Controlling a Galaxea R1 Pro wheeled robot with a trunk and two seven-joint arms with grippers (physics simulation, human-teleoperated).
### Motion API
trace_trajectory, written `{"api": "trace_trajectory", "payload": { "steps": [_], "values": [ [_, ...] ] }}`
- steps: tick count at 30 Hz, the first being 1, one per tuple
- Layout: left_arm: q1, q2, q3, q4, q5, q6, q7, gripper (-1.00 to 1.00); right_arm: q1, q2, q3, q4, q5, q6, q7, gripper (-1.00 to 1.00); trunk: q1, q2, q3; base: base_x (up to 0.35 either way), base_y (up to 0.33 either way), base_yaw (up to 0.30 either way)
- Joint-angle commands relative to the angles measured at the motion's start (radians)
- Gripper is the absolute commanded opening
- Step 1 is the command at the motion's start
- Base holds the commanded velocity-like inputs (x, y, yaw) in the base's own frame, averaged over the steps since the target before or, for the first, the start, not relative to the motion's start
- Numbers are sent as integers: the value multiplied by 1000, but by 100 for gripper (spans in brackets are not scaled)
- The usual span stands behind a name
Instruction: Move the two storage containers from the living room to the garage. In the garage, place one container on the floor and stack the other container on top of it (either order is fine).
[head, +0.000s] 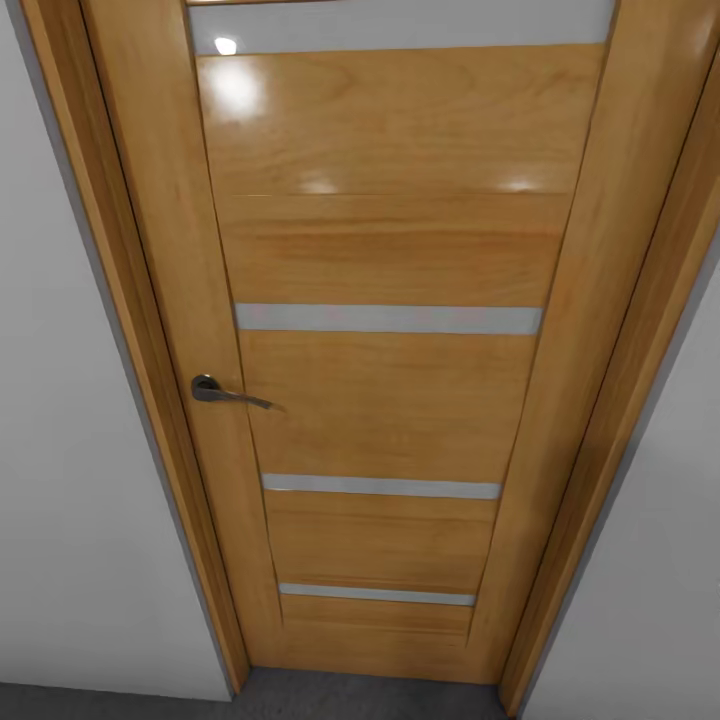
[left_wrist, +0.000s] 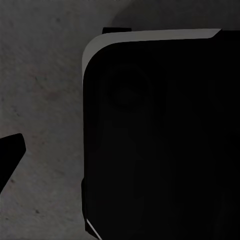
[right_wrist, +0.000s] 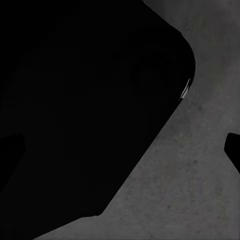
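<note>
Wooden door, shut, faced close up from the head camera.

One honey-coloured door (head: 390, 400) stood closed in its matching frame (head: 150, 330), with four pale horizontal strips across it and one dark metal lever handle (head: 228, 393) near its left edge. White wall (head: 60, 500) lay on both sides, and a narrow strip of dark grey mottled floor (head: 380, 698) showed at the foot of the door. Each wrist camera looked down on that same grey concrete (left_wrist: 45, 100), with one large black rounded body (left_wrist: 165, 145) of the robot across it. Dark finger tips (right_wrist: 232, 150) poked in at the picture edges, too little of them to tell whether either gripper's fingers were apart or together. Neither orange-red box was anywhere to be seen.
</note>
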Motion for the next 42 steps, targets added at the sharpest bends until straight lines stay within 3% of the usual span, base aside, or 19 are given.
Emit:
{"api": "trace_trajectory", "payload": {
  "steps": [1, 28, 34, 38, 40, 42],
  "values": [
    [0, 0, 0, 0, 2, -3, 1, 100, 0, 0, 1, 0, -1, -3, 0, 100, 0, 0, -1, 0, 0, 0],
    [0, -1, -6, 0, -4, -3, -2, 100, 0, -1, 9, -21, 11, -23, -16, 100, 0, 0, -1, 0, 0, 0],
    [0, -1, -7, 0, -4, -2, -2, 100, -1, -21, 7, -160, 7, -21, -48, 100, 0, 0, -1, 0, 0, 0],
    [0, -1, -6, 0, -4, -2, -2, 100, -5, -71, 4, -319, 3, -1, -48, 100, 0, 0, -1, 0, 0, 0],
    [0, -2, -6, 0, -4, -2, -2, 100, -9, -109, 0, -448, 0, 41, -48, 100, 0, 0, -1, 0, 0, 0],
    [0, -2, -6, 0, -4, -2, -2, 100, -15, -126, -1, -524, 0, 79, -47, 100, 0, 0, -1, 0, 0, 0]
  ]
}}
